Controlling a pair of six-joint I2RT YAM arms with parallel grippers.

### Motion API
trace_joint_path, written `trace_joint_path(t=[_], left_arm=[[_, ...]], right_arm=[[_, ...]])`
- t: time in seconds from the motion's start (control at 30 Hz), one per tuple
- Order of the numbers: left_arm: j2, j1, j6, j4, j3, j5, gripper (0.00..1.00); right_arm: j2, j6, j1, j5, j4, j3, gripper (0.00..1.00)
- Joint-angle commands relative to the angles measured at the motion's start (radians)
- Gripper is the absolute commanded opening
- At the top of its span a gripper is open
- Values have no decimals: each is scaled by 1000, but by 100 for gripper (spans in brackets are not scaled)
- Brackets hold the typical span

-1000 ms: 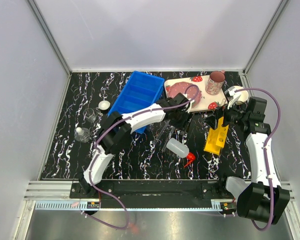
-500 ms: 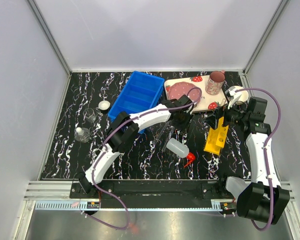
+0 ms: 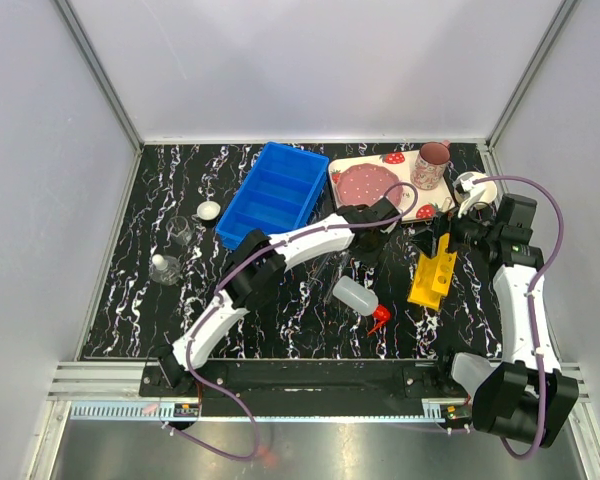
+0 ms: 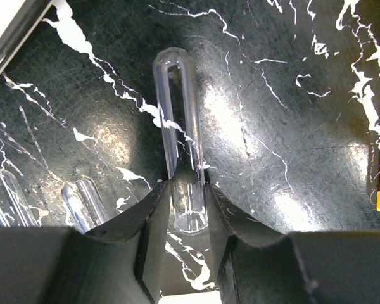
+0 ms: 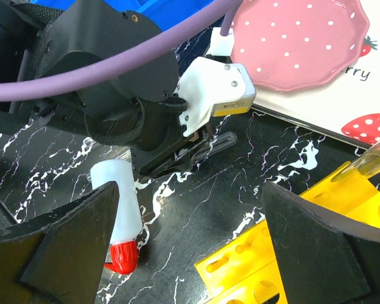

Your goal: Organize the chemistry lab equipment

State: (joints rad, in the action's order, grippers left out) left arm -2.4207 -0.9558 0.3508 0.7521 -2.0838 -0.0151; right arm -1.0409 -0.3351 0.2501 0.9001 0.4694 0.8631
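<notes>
tbl (image 3: 130, 310) black marble | yellow holed rack (image 3: 432, 275) right of centre, set to take tubes; R gripper (image 5: 191, 209) above it, jaws wide, empty, prob. waiting | thin clear tube (image 4: 180, 126) flat on tbl left of rack, L gripper (image 4: 185, 187) astride it for pickup, clamped or not: can't tell | vs 1 s ago: L gripper less open.

The test tube (image 4: 180, 145) is clear and glossy (glass or plastic, I cannot tell). The tabletop (image 4: 291, 114) is polished, black, marble-veined. The rack (image 3: 432, 272) is smooth yellow plastic; the squeeze bottle (image 5: 117, 183) is translucent plastic.
</notes>
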Motion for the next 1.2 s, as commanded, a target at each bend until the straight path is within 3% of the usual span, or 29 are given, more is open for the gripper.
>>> trace_joint_path(t=[0.0,0.07,0.27,0.47,0.7,0.8,1.0,1.17], left_arm=[[-28,-18,-19,39,-53,-68,31],[-18,-23,-29,23,-52,-69,25],[107,-26,-29,-109,60,-63,21],[291,-26,-10,-282,281,-40,20],[544,-26,10,-522,604,0,20],[653,-26,20,-632,742,33,20],[833,-34,25,-813,957,96,20],[890,-70,27,-869,1007,107,20]], right_arm=[[-2,8,11,8,-15,30,100],[-2,8,15,10,-17,30,100],[-1,10,34,20,-17,27,100],[1,7,40,29,-17,16,100],[-33,14,38,149,9,17,100],[-83,7,37,212,86,76,100],[-195,-78,-12,286,426,286,100],[-266,52,-156,280,505,350,99]])
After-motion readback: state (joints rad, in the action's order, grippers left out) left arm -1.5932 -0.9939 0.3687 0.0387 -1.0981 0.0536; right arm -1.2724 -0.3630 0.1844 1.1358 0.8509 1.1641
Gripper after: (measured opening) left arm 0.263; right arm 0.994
